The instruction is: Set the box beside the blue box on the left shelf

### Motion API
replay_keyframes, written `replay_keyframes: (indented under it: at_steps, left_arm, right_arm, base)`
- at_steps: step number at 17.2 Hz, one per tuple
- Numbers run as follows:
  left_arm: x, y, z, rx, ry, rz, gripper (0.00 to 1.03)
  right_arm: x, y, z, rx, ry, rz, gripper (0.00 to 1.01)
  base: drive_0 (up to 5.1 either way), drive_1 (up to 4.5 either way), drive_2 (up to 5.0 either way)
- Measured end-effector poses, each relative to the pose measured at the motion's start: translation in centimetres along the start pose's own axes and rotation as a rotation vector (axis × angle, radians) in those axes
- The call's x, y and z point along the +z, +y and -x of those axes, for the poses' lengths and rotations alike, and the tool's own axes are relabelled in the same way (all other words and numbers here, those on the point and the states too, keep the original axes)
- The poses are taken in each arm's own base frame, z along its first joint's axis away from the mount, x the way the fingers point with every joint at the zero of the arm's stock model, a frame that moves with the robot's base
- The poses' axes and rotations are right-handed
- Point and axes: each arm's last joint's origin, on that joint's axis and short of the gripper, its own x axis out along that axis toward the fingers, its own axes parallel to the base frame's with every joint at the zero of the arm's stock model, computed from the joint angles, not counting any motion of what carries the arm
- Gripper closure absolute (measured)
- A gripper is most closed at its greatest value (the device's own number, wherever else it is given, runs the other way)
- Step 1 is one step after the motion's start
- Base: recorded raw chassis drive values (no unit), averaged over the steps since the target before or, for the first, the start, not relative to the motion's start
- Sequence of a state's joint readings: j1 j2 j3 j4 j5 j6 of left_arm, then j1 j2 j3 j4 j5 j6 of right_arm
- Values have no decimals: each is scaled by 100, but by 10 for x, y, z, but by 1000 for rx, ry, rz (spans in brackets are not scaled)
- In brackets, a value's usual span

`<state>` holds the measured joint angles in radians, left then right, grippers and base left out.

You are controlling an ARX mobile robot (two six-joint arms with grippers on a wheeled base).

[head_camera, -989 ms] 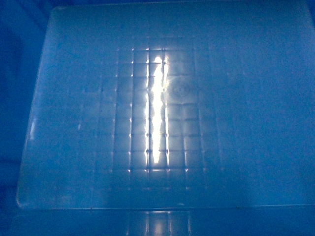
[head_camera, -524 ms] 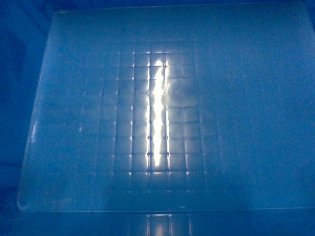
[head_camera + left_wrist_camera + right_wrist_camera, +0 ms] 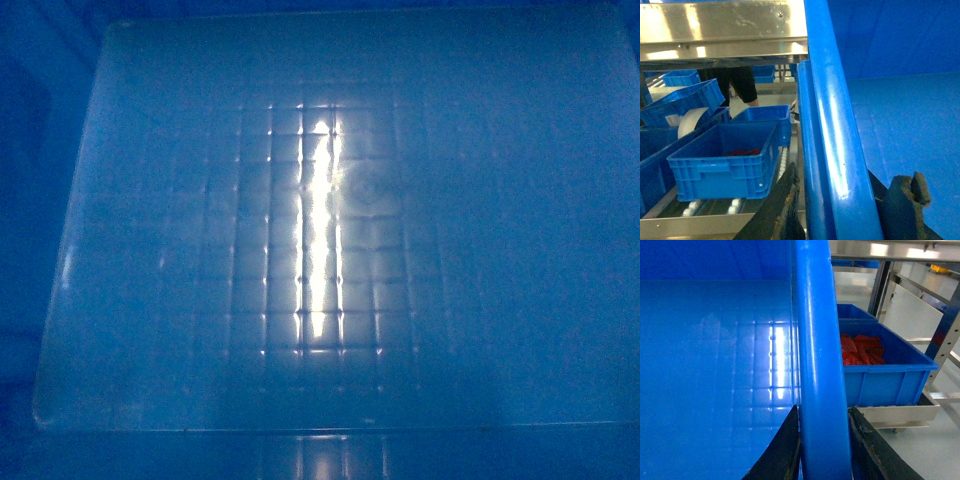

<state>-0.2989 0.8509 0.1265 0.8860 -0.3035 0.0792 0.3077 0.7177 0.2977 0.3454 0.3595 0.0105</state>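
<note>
The box (image 3: 150, 250) fills the head view, and only its pale grid floor with a bright glare stripe shows there. In the left wrist view my left gripper (image 3: 852, 172) is shut on the box's thick left rim (image 3: 840, 150), one finger outside and one inside. My right gripper (image 3: 823, 410) is shut on the right rim (image 3: 820, 365), both black fingers pressed against it. On the roller shelf (image 3: 705, 220) to the left stands a blue box (image 3: 722, 160) with something red inside, just beside and below the held rim.
More blue crates (image 3: 682, 100) sit further along the left shelf under a steel beam (image 3: 725, 25). A person's legs (image 3: 740, 85) stand behind. Right of the box, a blue crate of red items (image 3: 880, 365) rests on a metal frame (image 3: 900, 415).
In the head view the box floor has shifted down very slightly; otherwise nothing visibly differs.
</note>
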Motion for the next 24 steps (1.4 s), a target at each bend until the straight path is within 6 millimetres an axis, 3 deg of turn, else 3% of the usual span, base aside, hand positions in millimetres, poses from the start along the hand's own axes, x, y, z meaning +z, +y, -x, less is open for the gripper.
replay_keyframes:
  at_steps: [22, 24]
  left_arm:
    - [0, 0, 0, 0, 1, 0, 72]
    - [-1, 0, 0, 0, 3, -1, 72]
  right_arm:
    - [0, 0, 0, 0, 1, 1, 81]
    - [0, 0, 0, 0, 2, 1, 81]
  base:
    - [0, 0, 0]
    - [1, 424, -421]
